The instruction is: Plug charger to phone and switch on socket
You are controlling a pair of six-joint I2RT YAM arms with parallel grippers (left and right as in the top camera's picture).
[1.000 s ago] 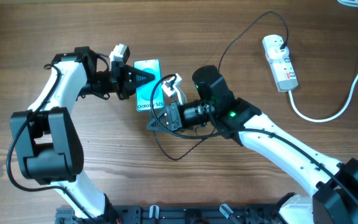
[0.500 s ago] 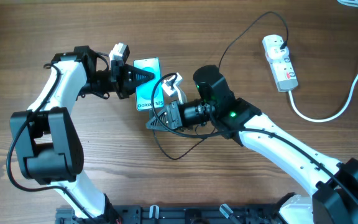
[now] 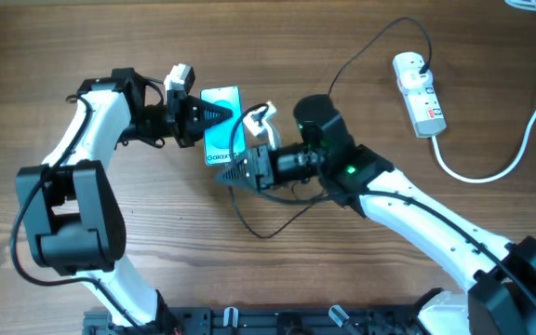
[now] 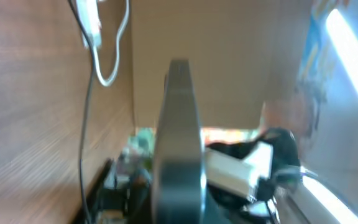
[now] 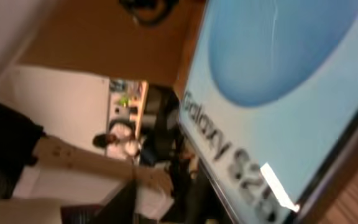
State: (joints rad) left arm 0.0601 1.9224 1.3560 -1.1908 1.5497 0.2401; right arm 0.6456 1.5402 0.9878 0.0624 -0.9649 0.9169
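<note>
The phone [image 3: 217, 140] is found left of the bench [image 3: 324, 279] centre. Its upper half is overlaid by the left tool [image 3: 214, 113], whose fingers are pressed together into one point, and its lower edge, marked "Galaxy S25", is met by the right tool [image 3: 234, 173]; whether that tool is spread or pinching cannot be told. The charger [image 3: 266, 234] is looped on bare wood just in front of the right tool and is led up to the socket [image 3: 420, 95], which is laid well apart near the far right edge, its white cord [image 3: 477, 178] curved beside it. Open bench is available between phone and socket.
</note>
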